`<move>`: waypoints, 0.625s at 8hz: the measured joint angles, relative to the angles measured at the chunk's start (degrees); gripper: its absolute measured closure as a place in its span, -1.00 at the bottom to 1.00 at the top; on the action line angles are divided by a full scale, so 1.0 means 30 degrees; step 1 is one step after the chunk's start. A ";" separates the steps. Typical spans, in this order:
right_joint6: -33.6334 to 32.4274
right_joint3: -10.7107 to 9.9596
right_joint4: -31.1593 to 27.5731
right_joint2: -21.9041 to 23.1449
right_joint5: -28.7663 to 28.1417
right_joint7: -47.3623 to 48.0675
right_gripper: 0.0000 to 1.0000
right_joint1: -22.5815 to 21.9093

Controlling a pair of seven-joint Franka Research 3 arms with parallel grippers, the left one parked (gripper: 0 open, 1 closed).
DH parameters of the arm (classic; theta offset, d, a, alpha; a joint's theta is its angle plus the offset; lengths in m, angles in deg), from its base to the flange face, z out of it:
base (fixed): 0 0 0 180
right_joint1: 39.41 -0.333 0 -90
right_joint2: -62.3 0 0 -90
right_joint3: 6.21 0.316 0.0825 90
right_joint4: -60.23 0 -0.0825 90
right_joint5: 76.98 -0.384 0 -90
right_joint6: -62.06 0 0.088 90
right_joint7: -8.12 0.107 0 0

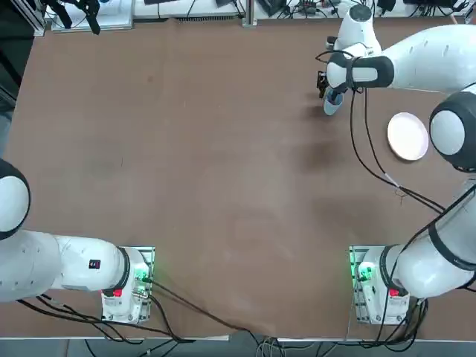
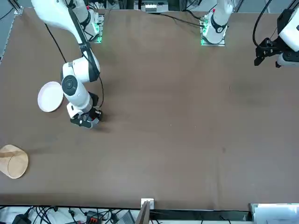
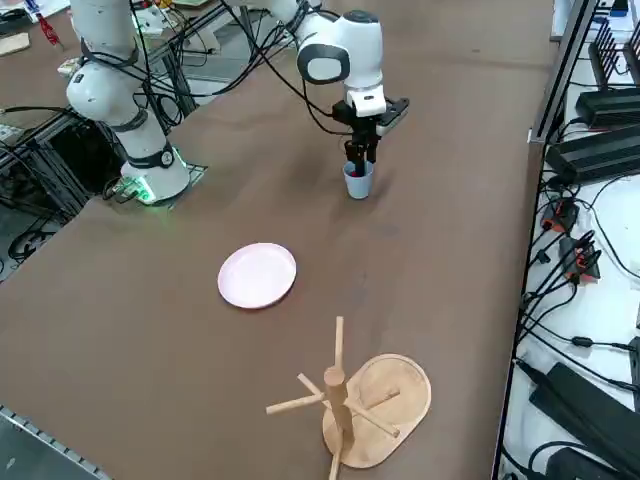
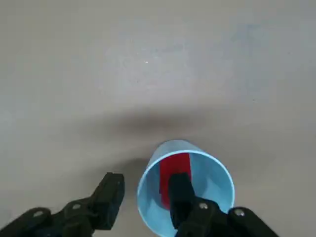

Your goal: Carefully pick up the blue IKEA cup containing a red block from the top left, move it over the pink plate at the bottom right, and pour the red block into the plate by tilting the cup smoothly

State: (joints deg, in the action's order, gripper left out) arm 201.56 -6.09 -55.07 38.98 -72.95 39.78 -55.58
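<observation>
I'm at the grasp: right gripper (image 4: 147,178) spread, one finger inside the blue cup (image 1: 332,106), top view's upper right; next, pinch its wall

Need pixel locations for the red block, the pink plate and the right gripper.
red block (image 4: 170,173): right wrist view, its upper face inside the cup
pink plate (image 3: 257,276): right side view, its bare middle
right gripper (image 4: 146,197): right wrist view, midway between its fingertips
</observation>
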 joint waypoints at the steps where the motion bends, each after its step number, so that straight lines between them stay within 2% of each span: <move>1: 0.0000 -0.0003 0.0000 -0.0041 0.0000 0.0053 -0.05 0.0068; 2: 0.0000 -0.0012 0.0000 -0.0080 0.0000 0.0105 0.22 0.0120; 3: 0.0000 -0.0021 0.0000 -0.0092 -0.0001 0.0266 0.67 0.0140; 4: 0.0000 -0.0029 0.0000 -0.0093 0.0000 0.0513 0.73 0.0154; 5: -0.0007 -0.0030 0.0002 -0.0086 0.0001 0.0767 0.90 0.0154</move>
State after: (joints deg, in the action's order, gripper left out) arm 201.54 -6.18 -55.06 38.72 -72.94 42.08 -55.12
